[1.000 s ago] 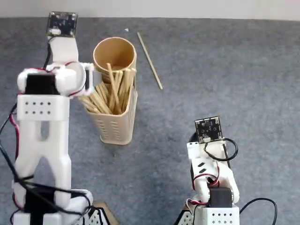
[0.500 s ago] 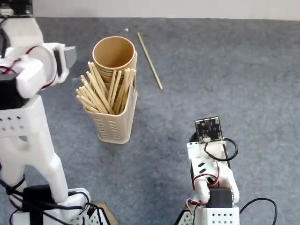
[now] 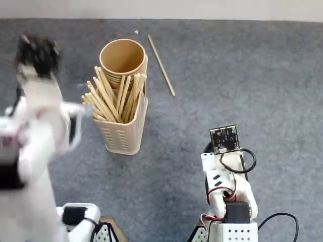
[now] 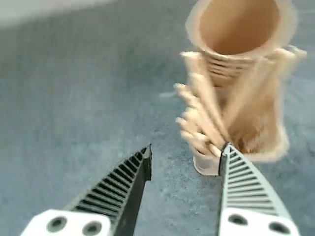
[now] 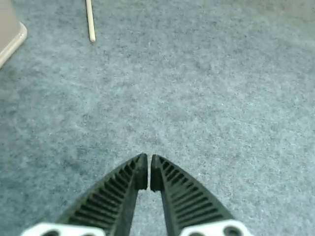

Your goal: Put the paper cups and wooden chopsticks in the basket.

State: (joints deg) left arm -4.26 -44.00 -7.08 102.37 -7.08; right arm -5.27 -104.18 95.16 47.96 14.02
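A cream slotted basket stands upright on the grey carpet. It holds a stack of brown paper cups and a bundle of wooden chopsticks leaning out to the left. One loose chopstick lies on the carpet to the right of the cups. My left arm is blurred, left of the basket. Its gripper is open and holds nothing, with the basket, the cups and the chopsticks ahead of it. My right gripper is shut and holds nothing, low over bare carpet.
The right arm sits folded at the near right. In its wrist view, one end of the loose chopstick and a corner of the basket show ahead. Open carpet lies right of the basket.
My left arm has swung away from the basket, leftward and toward the near side, and is still in fast motion. The chopstick bundle still leans left. The right arm has not moved.
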